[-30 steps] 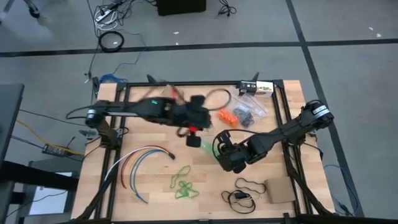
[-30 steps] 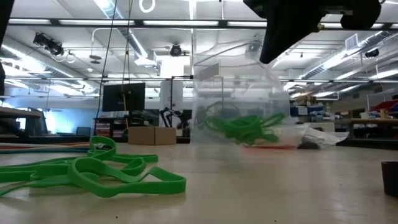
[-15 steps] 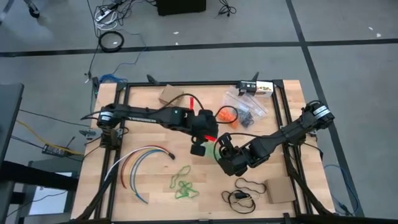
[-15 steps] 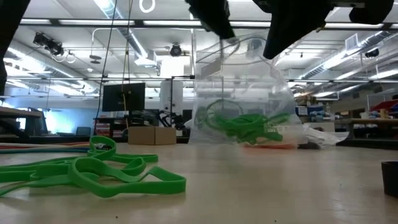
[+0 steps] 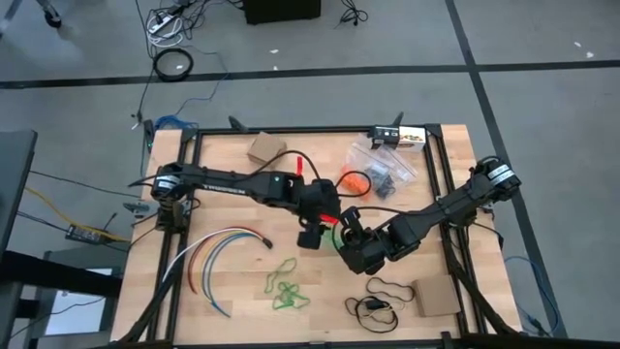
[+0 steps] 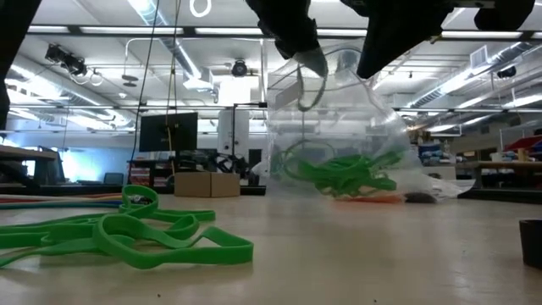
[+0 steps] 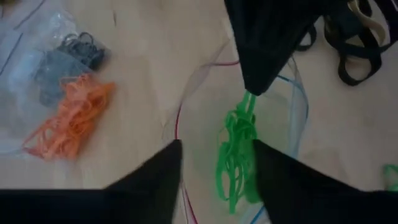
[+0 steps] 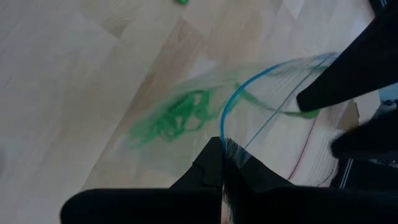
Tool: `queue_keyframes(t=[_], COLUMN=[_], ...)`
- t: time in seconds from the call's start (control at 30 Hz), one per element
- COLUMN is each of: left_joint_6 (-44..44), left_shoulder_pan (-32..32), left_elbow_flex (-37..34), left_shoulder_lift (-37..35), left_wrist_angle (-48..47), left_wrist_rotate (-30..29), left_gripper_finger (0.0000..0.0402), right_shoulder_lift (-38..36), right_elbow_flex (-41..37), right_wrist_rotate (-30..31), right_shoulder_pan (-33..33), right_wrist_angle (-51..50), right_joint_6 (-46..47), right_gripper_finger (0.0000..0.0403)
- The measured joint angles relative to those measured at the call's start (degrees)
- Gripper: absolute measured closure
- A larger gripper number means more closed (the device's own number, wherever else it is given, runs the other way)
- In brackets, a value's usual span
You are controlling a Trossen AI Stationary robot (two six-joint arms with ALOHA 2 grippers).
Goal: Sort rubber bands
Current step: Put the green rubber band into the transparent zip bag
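With our right hand pinched shut on the clear bag's rim mid-worktop and our left hand parted above its mouth, the green rubber bands still dangling between its fingers should drop straight in, clearing the rim.

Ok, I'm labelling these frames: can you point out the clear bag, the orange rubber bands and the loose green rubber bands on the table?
clear bag [image 6: 373,127]: low view, its upper wall.
orange rubber bands [image 7: 71,118]: left wrist view, middle of the heap.
loose green rubber bands [image 5: 286,291]: high view, centre of the tangle.
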Motion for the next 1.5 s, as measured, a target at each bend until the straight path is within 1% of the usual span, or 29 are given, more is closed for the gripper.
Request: queue_keyframes(t=[0.07, 0.17, 0.23, 0.3, 0.37, 0.4, 0.53, 0.63, 0.7, 0.8, 0.87, 0.93, 1.03, 1.17, 1.33, 1.43, 1.5], left_joint_6=[-1.1, -2.4, -2.8, -3.8, -4.3, -4.9, -5.5, -5.9, -7.0, -9.0, -11.4, -13.7, -19.0, -26.6, -35.4, -41.2, -43.4], left_shoulder_pan=[0.0, 0.1, 0.3, 0.6, 1.1, 1.2, 1.8, 1.2, -0.4, -3.7, -6.4, -9.2, -13.6, -18.3, -22.0, -23.3, -24.8], left_elbow_flex=[0.0, 0.0, 0.0, 0.0, 0.1, 0.1, 0.1, 0.1, 0.1, 0.0, -1.3, -4.6, -13.3, -28.2, -43.8, -50.9, -54.5], left_shoulder_lift=[-0.4, -0.7, -1.1, -1.8, -2.0, -2.0, -3.3, -5.7, -7.4, -10.1, -12.4, -14.9, -18.1, -21.1, -20.4, -19.8, -19.4], left_wrist_angle=[-0.3, -0.8, -1.1, -0.8, -1.0, -1.1, -9.3, -15.8, -18.7, -22.1, -21.3, -19.2, -12.6, 2.6, 18.2, 24.3, 29.0], left_wrist_rotate=[0.0, 0.0, 0.7, 3.2, 7.2, 7.5, 4.5, 3.8, 3.0, -0.4, -3.0, -4.3, -5.6, -7.1, -8.5, -11.2, -12.4], left_gripper_finger=[0.0166, 0.0113, 0.0091, 0.008, 0.0078, 0.0078, 0.0093, 0.0111, 0.0122, 0.0134, 0.0139, 0.0142, 0.0144, 0.0145, 0.0145, 0.0147, 0.0153], right_shoulder_lift=[0.0, 0.0, 0.0, 0.0, 0.0, 0.0, 0.0, 0.0, 0.0, 0.0, 0.0, 0.0, 0.0, 0.0, 0.0, 0.0, 0.0], right_elbow_flex=[0.0, 0.0, 0.0, 0.0, 0.0, 0.0, 0.0, 0.0, 0.0, 0.0, 0.0, 0.0, 0.0, 0.0, 0.0, 0.0, 0.0], right_wrist_rotate=[0.0, 0.0, 0.0, 0.0, 0.0, 0.0, 0.0, -0.1, -0.2, -0.2, -0.2, -0.2, -0.2, -0.2, -0.6, -1.6, -1.8], right_shoulder_pan=[0.0, 0.0, 0.0, 0.0, 0.0, 0.0, 0.3, 0.7, 0.7, 0.6, 0.6, 0.7, 0.7, 0.7, 0.7, 0.7, 0.7], right_wrist_angle=[0.1, 0.1, 0.1, 0.1, 0.1, 0.1, -0.3, -1.4, -2.3, -2.7, -2.8, -2.8, -2.7, -2.6, -2.0, -1.2, -1.1], right_joint_6=[0.1, 0.1, 0.1, 0.1, 0.1, 0.2, 0.7, 0.9, 1.2, 1.8, 1.9, 1.9, 1.9, 2.0, 2.1, 2.2, 2.4], right_gripper_finger=[0.0403, 0.0403, 0.0403, 0.0403, 0.0403, 0.0403, 0.0403, 0.0403, 0.0403, 0.0403, 0.0403, 0.0403, 0.0403, 0.0403, 0.0403, 0.0403, 0.0403])
